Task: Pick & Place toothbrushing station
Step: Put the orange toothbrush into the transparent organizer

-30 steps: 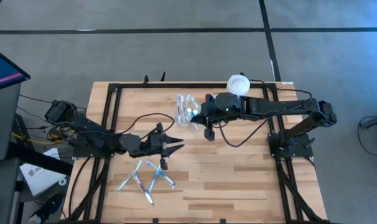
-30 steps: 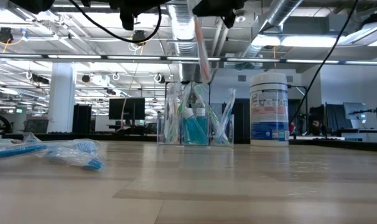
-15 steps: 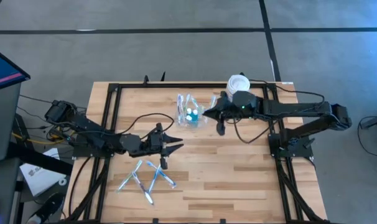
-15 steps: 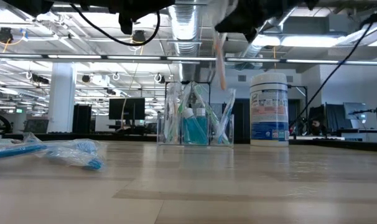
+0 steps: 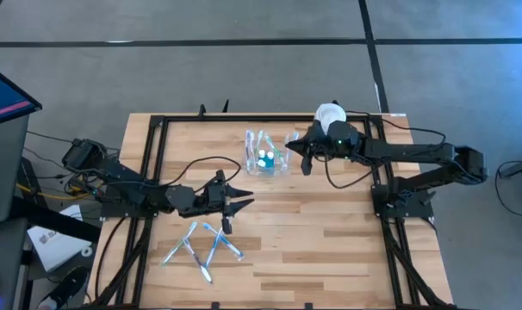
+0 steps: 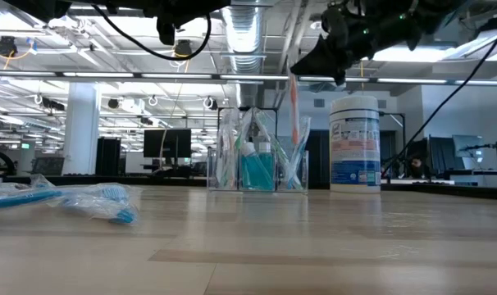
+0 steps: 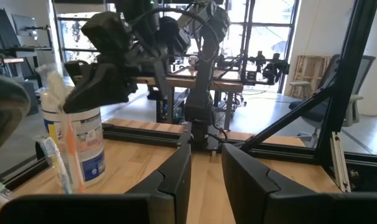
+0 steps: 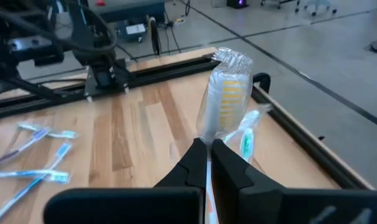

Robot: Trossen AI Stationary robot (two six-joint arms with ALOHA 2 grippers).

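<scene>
**Right arm holding a wrapped toothbrush right by the organizer**

So the toothbrushing station (image 5: pixel 264 155) sits toward the far middle of the table (image 5: pixel 330 241), a clear little organizer with brushes and something blue inside; in the low view (image 6: pixel 257 156) it stands upright, with the white jar (image 6: pixel 355 143) just beside it on the right arm's side.

The right gripper (image 5: pixel 297 151) is up above the table between the organizer and the jar; its fingers are clamped on a toothbrush (image 8: pixel 224 99) in clear wrapping, yellow-orange bristles showing; from the low view the orange brush (image 6: pixel 294 102) hangs down over the organizer's jar-side edge; can't tell if it's touching.

The left gripper (image 5: pixel 242 203) waits high above the table's middle, fingers a little apart, nothing between them; a few loose wrapped toothbrushes (image 5: pixel 202 245) lie on the wood just in front of it.
</scene>
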